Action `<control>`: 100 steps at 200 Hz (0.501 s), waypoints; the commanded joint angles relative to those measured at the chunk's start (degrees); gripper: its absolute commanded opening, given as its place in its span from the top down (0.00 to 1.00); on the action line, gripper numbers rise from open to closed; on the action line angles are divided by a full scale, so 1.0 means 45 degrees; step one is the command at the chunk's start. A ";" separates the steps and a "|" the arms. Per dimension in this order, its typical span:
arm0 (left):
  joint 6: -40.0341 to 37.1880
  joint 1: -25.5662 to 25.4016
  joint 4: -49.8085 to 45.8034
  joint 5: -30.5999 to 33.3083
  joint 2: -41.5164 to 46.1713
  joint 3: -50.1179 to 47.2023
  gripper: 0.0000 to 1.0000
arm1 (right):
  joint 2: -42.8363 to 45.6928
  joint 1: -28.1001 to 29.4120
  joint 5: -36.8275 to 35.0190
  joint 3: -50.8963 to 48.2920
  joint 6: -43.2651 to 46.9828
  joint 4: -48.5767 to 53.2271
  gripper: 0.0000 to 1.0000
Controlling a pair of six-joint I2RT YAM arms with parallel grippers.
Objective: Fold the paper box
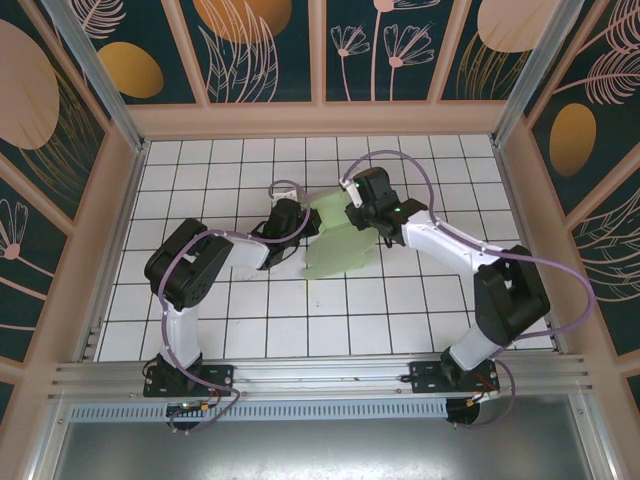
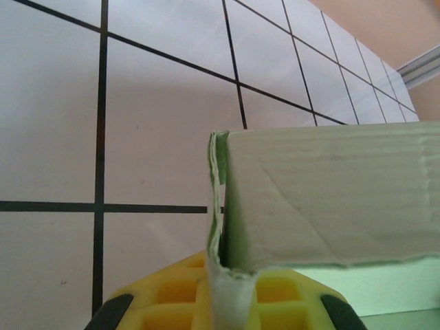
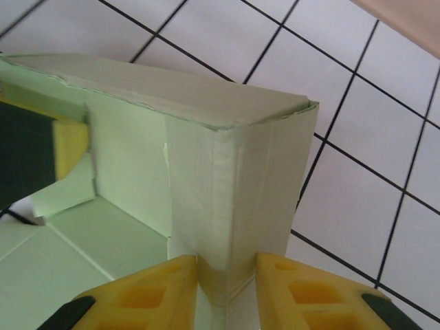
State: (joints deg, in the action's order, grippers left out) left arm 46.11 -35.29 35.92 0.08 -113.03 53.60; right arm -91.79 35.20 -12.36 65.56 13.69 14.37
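Left fingers (image 2: pixel 172 295) pinch the paper box (image 1: pixel 335 240) wall edge — right fingers (image 3: pixel 137 295) straddle its corner — white tiles (image 3: pixel 357 89) beyond.

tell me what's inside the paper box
Inside the paper box, only its own pale green floor and a folded inner flap show; the raised walls hide the rest.
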 commanded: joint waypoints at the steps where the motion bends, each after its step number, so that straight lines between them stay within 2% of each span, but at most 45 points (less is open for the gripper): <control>1: 0.0125 -0.0072 0.0710 -0.0624 0.0098 0.0393 1.00 | -0.0417 0.0263 -0.1069 0.0374 0.0224 -0.0197 0.71; 50: 0.0126 -0.0078 0.0728 -0.0639 0.0099 0.0399 1.00 | -0.0396 0.0278 -0.1713 0.0420 -0.0071 -0.0486 0.77; 100: 0.0224 -0.0068 0.0826 -0.0740 -0.0057 0.0395 1.00 | -0.0953 0.0581 -0.1856 0.0561 -0.0321 -0.0403 0.77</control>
State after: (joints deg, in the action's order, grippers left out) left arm 46.72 -35.14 35.92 -0.01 -113.12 53.69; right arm -93.43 36.64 -18.48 66.39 13.17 13.41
